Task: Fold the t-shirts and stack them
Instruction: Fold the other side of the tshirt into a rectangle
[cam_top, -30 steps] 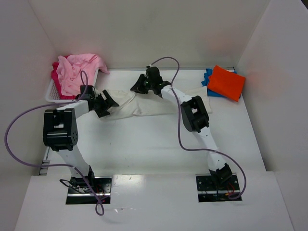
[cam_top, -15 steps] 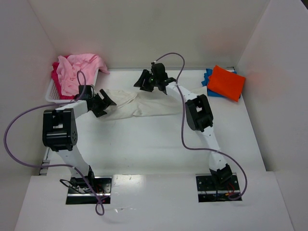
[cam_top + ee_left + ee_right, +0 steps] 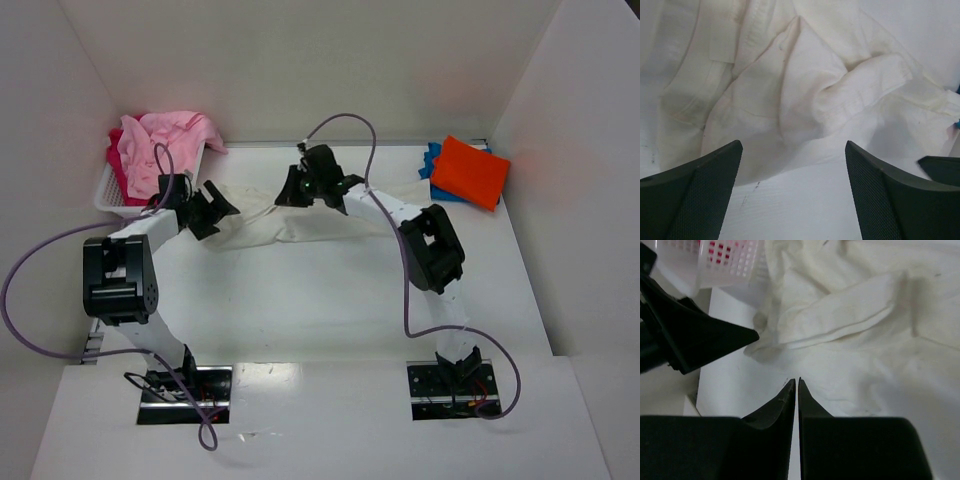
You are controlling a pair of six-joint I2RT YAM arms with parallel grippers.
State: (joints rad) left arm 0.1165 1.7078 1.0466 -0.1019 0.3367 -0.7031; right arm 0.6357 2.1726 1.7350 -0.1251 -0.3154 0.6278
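Just beside the white slotted basket (image 3: 108, 195), where the light pink t-shirt (image 3: 160, 140) mostly hides a red-magenta t-shirt (image 3: 116, 172), your cream-white t-shirt (image 3: 300, 222) lies crumpled, with the left gripper (image 3: 792, 147) spread wide at its basket end and the right gripper (image 3: 795, 381) pressed together farther along, though you cannot tell whether it nips any cloth.

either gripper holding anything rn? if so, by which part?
Left gripper is open over the cream-white t-shirt and holds nothing. Right gripper is shut by the shirt's edge; no cloth shows between its tips, so probably nothing is held.

- We see a robotics lab: white panels (image 3: 300, 70) box in a white table (image 3: 300, 300).
- We see a left arm (image 3: 120, 280) and a right arm (image 3: 432, 250) bolted to it.
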